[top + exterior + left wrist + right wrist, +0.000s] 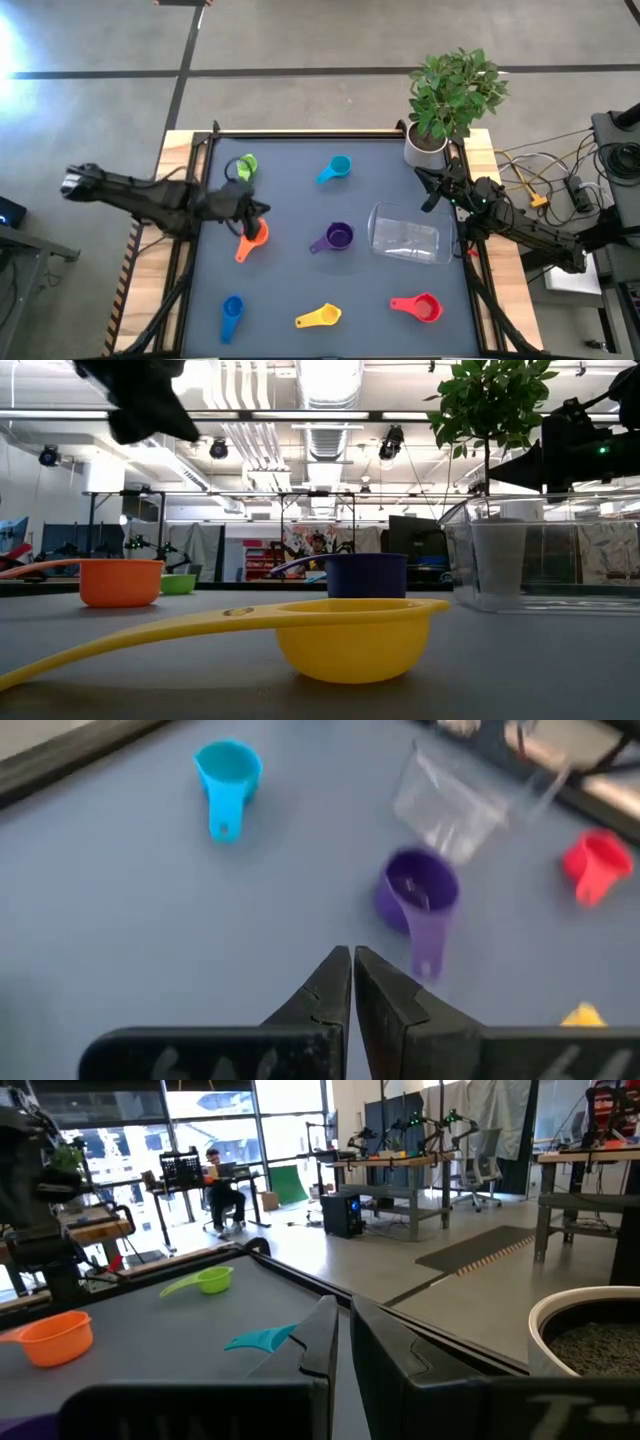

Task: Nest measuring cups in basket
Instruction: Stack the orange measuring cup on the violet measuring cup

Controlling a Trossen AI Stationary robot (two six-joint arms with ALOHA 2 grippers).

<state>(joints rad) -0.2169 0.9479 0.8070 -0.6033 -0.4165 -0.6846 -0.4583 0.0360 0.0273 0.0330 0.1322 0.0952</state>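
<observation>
Seven measuring cups lie scattered on the grey table mat: green (245,166), light blue (337,168), orange (252,240), purple (337,237), dark blue (232,313), yellow (320,317) and red (420,306). Each rests on its base. The clear basket (408,235) stands to the right of the purple cup with no cup in it. My left gripper (257,210) is shut and hangs in the air well above the orange cup; in the low view it is high above the table (140,400). My right gripper (430,197) is shut, above the basket's far right corner.
A white pot (425,150) with a green plant stands at the table's far right corner, close behind my right gripper. A raised black frame (300,132) runs round the mat. Cables lie off the table's right side.
</observation>
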